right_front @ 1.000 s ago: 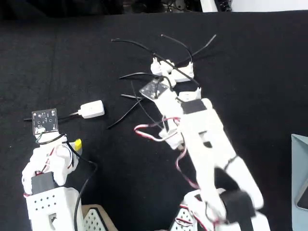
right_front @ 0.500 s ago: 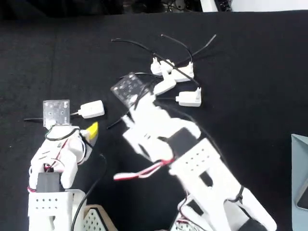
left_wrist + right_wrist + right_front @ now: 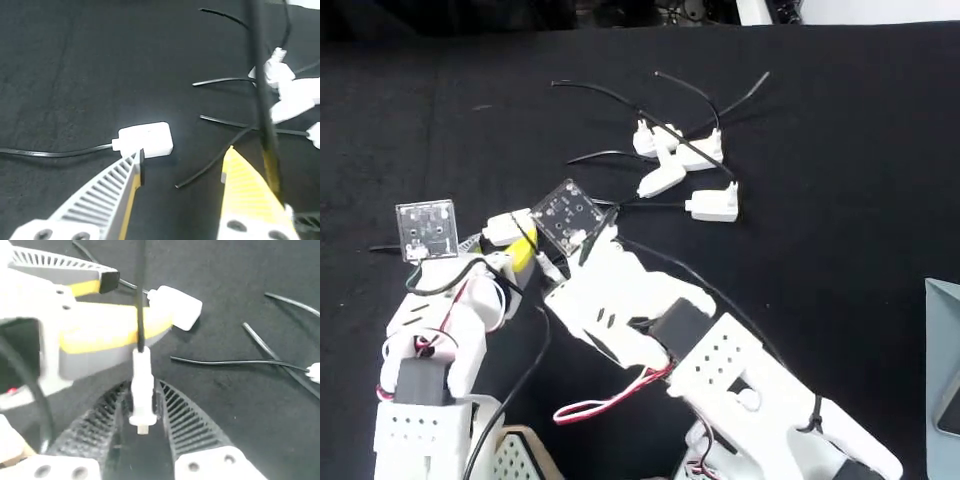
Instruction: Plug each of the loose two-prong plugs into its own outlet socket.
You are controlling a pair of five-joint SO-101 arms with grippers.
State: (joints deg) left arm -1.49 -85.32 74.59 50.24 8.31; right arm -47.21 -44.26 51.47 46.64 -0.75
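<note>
Plug (image 3: pixel 141 371) sits clamped in right gripper (image 3: pixel 142 387) near white socket (image 3: pixel 146 140).

High view down over table (image 3: pixel 420 120), wrist views close behind jaws, sharing white block (image 3: pixel 146 140)

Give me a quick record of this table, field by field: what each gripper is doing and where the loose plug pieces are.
left gripper: open, white block on a cord just ahead of its fingertips
right gripper: shut on a white plug, close beside the left gripper
plug cord: black, runs off the plug's far end
loose white pieces: several with cords, grouped farther back
table: black surface
</note>
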